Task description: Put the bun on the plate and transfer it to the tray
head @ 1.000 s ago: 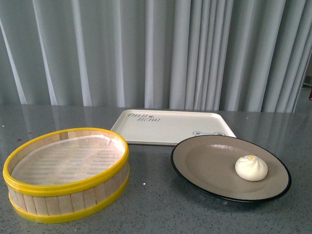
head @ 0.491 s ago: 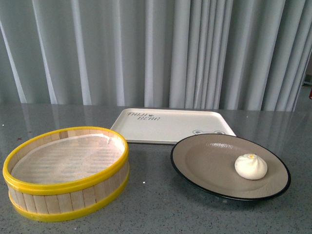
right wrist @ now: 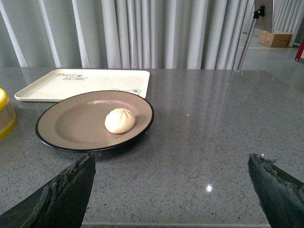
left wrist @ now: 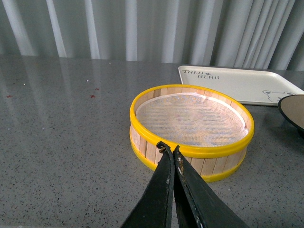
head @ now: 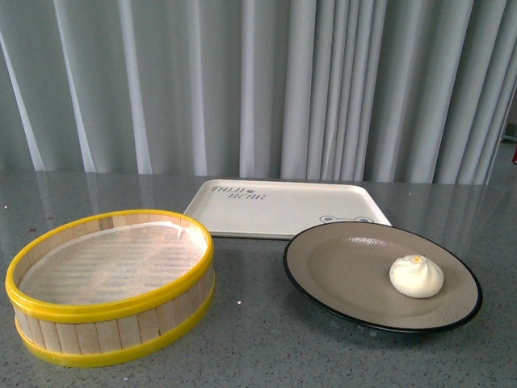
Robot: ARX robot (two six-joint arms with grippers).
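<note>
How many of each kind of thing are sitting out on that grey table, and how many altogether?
bun: 1, lying on the plate
plate: 1
tray: 1, nothing on it
steamer basket: 1, yellow-rimmed, no bun inside
Total: 4
</note>
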